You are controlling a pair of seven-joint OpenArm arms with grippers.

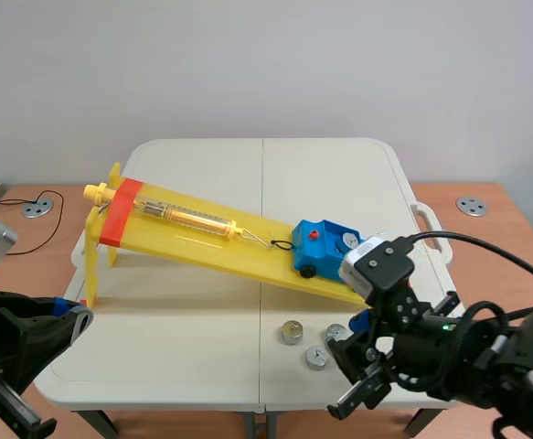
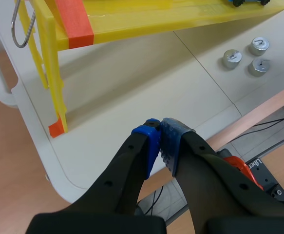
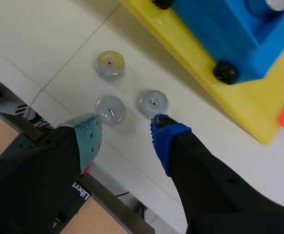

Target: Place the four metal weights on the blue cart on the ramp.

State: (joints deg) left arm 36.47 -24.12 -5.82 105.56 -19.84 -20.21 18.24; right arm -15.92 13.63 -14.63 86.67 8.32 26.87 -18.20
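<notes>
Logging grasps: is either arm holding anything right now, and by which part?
Nothing is held. The right jaws stand open above the weights; the left jaws are shut on nothing.

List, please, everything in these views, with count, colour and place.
table: one, white, central
ramp: one, yellow, sloping across the table
spring scale: one, yellow, on the ramp, hooked to the cart
cart: one, blue, at the ramp's low end
metal weights: four, silver; three on the table by the ramp's low end, one apparently on the cart
round plates: two, grey, on the desks beside the table
left tool: one, black, shut, over the table's edge
right tool: one, black, open, above the loose weights
</notes>
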